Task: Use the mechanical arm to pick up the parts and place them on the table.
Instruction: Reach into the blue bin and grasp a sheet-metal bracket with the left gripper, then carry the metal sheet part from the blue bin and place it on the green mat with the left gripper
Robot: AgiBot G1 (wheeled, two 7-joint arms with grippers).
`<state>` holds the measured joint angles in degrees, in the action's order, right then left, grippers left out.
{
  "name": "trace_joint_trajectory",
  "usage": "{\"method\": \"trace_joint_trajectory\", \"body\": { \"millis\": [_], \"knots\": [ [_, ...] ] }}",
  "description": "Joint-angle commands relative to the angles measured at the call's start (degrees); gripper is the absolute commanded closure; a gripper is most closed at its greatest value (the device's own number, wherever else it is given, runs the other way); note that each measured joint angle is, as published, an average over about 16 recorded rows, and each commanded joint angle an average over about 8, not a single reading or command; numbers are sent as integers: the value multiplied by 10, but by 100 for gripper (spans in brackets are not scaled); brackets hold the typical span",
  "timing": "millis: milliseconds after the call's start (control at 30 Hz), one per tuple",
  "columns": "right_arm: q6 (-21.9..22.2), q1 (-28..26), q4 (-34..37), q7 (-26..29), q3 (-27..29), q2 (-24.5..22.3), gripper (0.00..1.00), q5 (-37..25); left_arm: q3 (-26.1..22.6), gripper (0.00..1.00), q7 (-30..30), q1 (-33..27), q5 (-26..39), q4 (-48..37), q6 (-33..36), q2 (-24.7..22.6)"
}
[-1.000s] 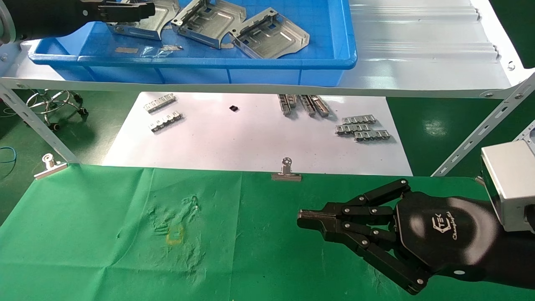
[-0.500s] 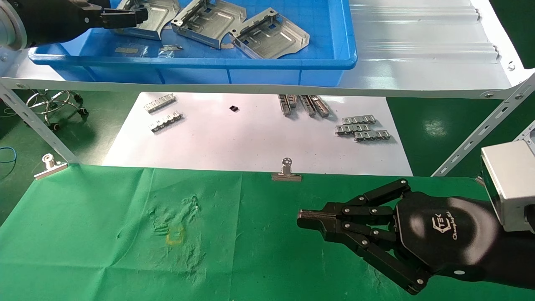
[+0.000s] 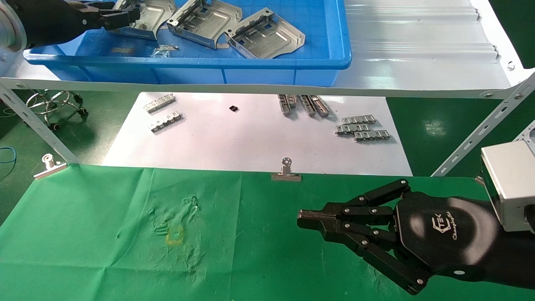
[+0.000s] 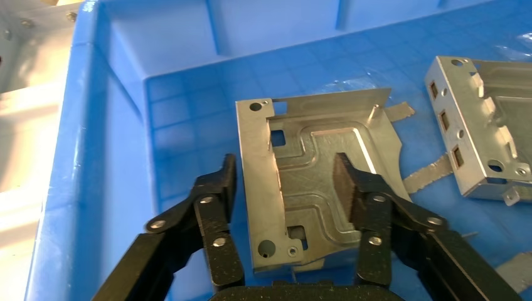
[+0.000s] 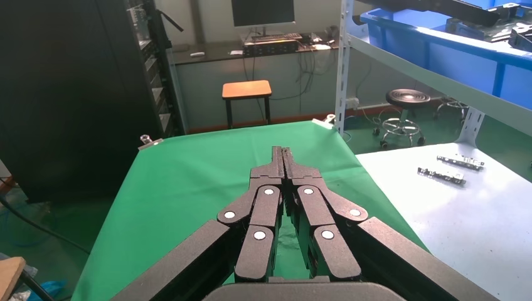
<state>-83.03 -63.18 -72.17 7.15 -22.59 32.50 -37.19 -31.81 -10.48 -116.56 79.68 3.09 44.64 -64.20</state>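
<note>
Three shiny silver parts lie in a blue bin [image 3: 188, 62] on the shelf. My left gripper [image 3: 125, 16] reaches into the bin's left end. In the left wrist view it [image 4: 283, 185] is open and straddles the leftmost part [image 4: 313, 182]. One finger [image 4: 221, 188] is outside the part's bent-up edge, and the other pad [image 4: 344, 188] is over its embossed face. The other two parts [image 3: 205, 16] [image 3: 263, 35] lie to its right. My right gripper [image 3: 301, 218] is shut and empty, parked high over the green table [image 3: 104, 234].
The silvery-white shelf [image 3: 418, 50] carries the bin. Below it, a white sheet [image 3: 250, 133] holds small grey toothed strips [image 3: 363, 127]. A metal clip [image 3: 286, 173] pins the cloth's far edge. A faint yellow mark [image 3: 174, 236] is on the cloth.
My left gripper has moved a little lower. The blue bin and its parts have slid a little left on the shelf. The right arm has not moved.
</note>
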Motion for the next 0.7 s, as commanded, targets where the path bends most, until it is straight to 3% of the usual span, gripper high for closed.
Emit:
{"method": "trace_joint_trajectory", "body": {
  "millis": [33,700],
  "knots": [
    [0,0,0,0,0,0,100,0,0,100,3,-1,0,-4,-4,-1],
    [0,0,0,0,0,0,100,0,13,100,34,-10,-18,-6,-17,-1]
  ]
}}
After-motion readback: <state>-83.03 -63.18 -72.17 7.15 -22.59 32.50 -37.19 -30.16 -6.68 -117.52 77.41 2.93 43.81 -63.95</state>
